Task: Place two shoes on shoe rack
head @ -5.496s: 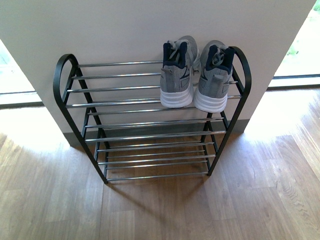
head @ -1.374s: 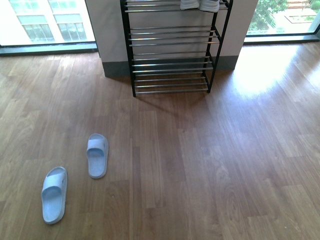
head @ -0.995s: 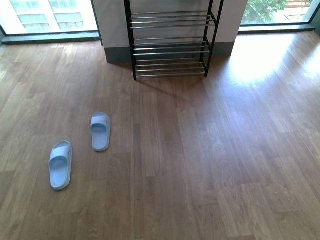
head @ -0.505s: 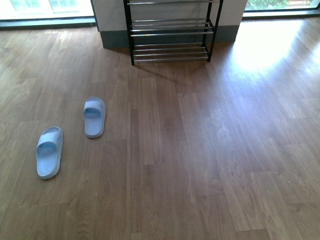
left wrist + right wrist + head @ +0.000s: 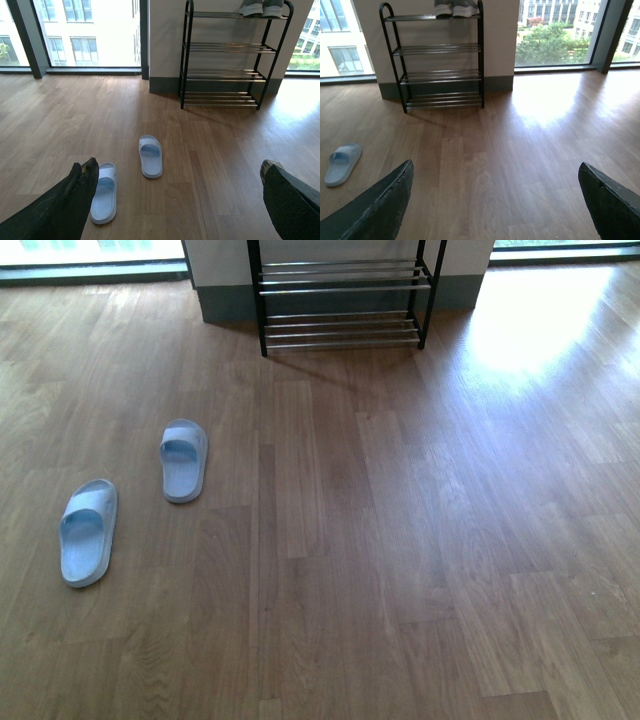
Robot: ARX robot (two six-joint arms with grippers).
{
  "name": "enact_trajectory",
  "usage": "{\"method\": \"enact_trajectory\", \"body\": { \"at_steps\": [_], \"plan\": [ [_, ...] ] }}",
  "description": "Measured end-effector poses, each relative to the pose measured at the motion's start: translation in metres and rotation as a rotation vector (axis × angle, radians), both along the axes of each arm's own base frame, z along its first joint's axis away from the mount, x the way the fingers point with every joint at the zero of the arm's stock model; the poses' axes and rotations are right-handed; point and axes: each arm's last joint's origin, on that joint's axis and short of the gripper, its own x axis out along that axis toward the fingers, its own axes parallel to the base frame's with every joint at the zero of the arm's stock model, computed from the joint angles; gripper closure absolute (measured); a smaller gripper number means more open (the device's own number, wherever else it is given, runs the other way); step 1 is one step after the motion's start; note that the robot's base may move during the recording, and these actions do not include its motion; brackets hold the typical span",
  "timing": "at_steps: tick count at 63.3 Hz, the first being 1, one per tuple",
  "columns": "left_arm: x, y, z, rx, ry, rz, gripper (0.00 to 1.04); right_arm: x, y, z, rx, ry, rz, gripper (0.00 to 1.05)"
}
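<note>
Two pale blue slides lie on the wood floor at the left: one slide [image 5: 184, 460] nearer the rack, the other slide [image 5: 88, 531] closer and further left. The shoe rack [image 5: 340, 295] stands against the wall at the top. In the left wrist view the grey sneakers [image 5: 262, 7] sit on the rack's [image 5: 230, 47] top tier, and both slides [image 5: 150, 156] [image 5: 104, 192] lie ahead of my open left gripper [image 5: 177, 172], which holds nothing. My right gripper [image 5: 495, 172] is open and empty above bare floor; one slide [image 5: 342, 163] shows far to its side, the rack [image 5: 440, 50] beyond.
Tall windows [image 5: 85, 30] flank the white wall pillar [image 5: 165, 40] behind the rack. A bright sunlit patch [image 5: 530, 330] covers the floor right of the rack. Wood floor [image 5: 400, 540] spreads between me and the rack.
The view has pulled back from the rack and dropped toward the floor. The rack has slid to the top edge, and the two slides have come into view at the left.
</note>
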Motion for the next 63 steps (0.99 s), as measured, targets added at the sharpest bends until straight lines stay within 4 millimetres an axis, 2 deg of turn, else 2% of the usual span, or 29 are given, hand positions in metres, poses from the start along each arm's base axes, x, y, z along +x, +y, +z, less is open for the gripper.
{"method": "enact_trajectory", "body": {
  "at_steps": [63],
  "plan": [
    [0.0000,0.0001,0.0000,0.000,0.000,0.002,0.09,0.0000,0.0001,-0.0001,0.000,0.001,0.003,0.09]
  ]
}}
